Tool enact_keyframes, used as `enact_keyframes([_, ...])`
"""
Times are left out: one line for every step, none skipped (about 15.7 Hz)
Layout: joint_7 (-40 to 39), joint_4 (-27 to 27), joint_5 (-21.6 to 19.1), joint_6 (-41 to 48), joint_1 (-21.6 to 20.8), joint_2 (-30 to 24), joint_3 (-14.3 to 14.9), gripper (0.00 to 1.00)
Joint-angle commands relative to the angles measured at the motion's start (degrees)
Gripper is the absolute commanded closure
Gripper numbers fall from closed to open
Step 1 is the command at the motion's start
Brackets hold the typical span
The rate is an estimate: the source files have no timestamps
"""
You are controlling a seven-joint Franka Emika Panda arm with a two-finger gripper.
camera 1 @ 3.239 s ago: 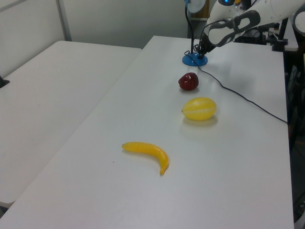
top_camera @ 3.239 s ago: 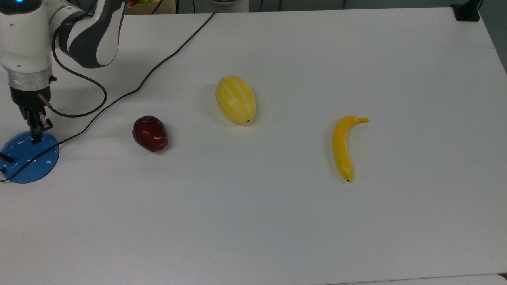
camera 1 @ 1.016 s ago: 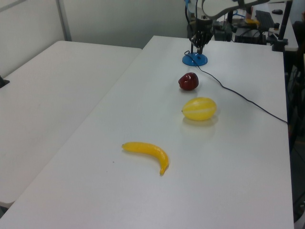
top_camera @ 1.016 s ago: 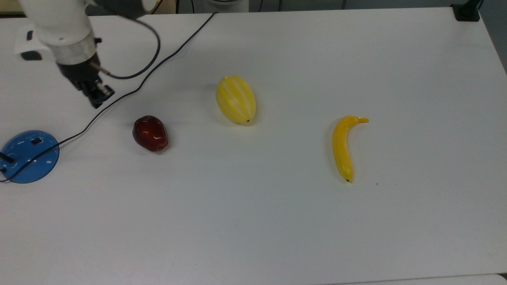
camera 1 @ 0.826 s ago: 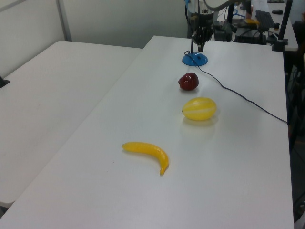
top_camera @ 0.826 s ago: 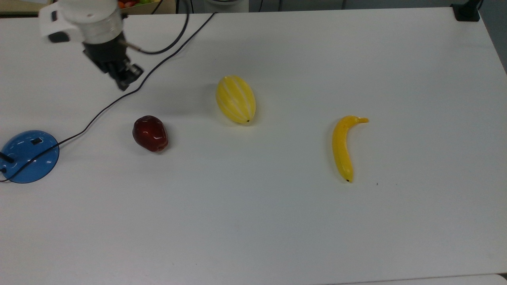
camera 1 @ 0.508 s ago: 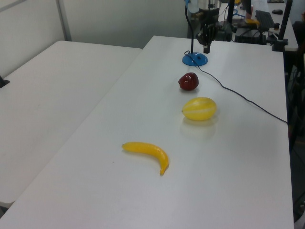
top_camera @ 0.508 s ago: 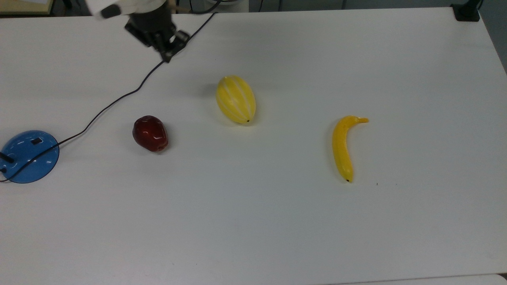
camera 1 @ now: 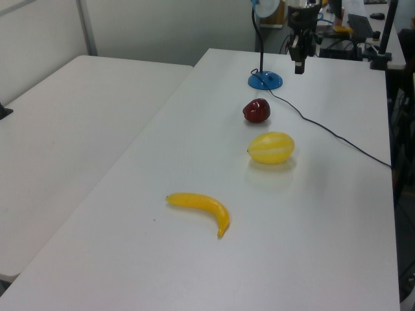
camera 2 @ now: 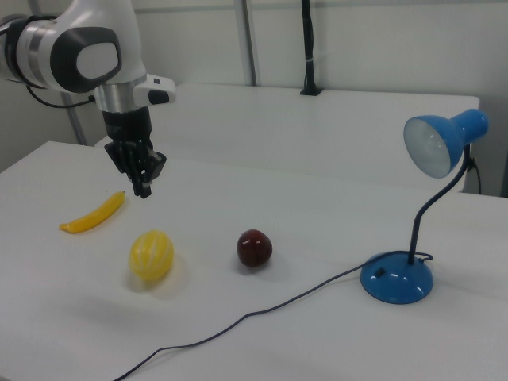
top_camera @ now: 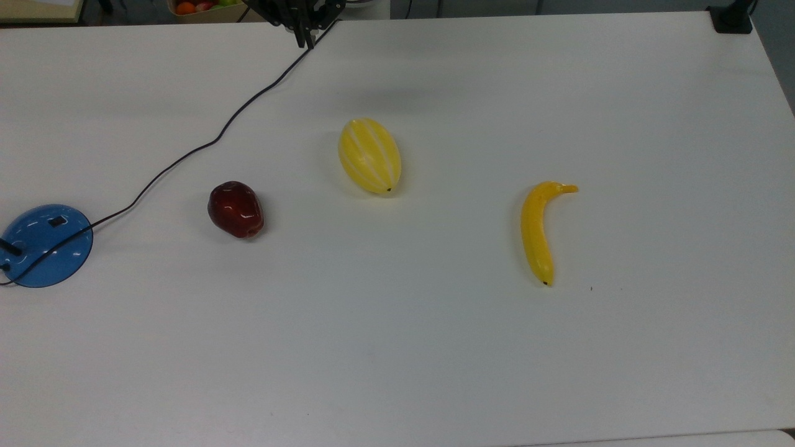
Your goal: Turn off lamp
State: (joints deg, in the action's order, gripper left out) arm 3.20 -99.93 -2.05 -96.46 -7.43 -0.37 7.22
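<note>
The lamp has a round blue base (top_camera: 46,245) at the top view's left edge, with a small black button (top_camera: 57,221) on it. In the right view its base (camera 2: 397,278) carries a curved neck up to a blue shade (camera 2: 443,143), whose inside looks dull and pale. My gripper (top_camera: 307,38) hangs shut and holding nothing at the top view's upper edge, far from the lamp. The right view shows the gripper (camera 2: 144,187) in the air above the melon; the left view shows the gripper (camera 1: 299,67) to the right of the lamp base (camera 1: 265,80).
A dark red apple (top_camera: 236,209), a yellow striped melon (top_camera: 369,155) and a banana (top_camera: 539,231) lie in a row across the white table (top_camera: 435,360). The lamp's black cord (top_camera: 205,144) runs from the base to the far edge.
My gripper has lifted off the lamp's button and swung up and to the top view's right, reaching the table's far edge. The fruits and the lamp have stayed put.
</note>
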Motion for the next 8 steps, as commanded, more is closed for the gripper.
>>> enact_keyframes([-2.58,-0.97,-0.33,1.01,0.4,-2.09,0.95,0.0])
enact_keyframes([-2.58,0.08,-0.33,2.58,0.57,-2.09,1.21,0.0])
enact_keyframes([-2.67,0.7,-0.15,3.55,0.84,-2.09,1.39,0.0])
enact_keyframes([-2.58,0.7,-0.15,3.56,1.01,-2.09,1.57,0.0])
enact_keyframes([-2.58,0.96,-0.24,3.56,1.45,-2.18,1.57,0.0])
enact_keyframes([-2.5,1.58,-0.33,3.65,1.8,-2.09,1.57,0.0])
enact_keyframes([-2.23,1.67,-0.24,3.65,1.89,-2.09,1.57,0.0])
enact_keyframes([-1.97,1.67,-0.24,3.65,1.81,-2.18,1.48,0.0])
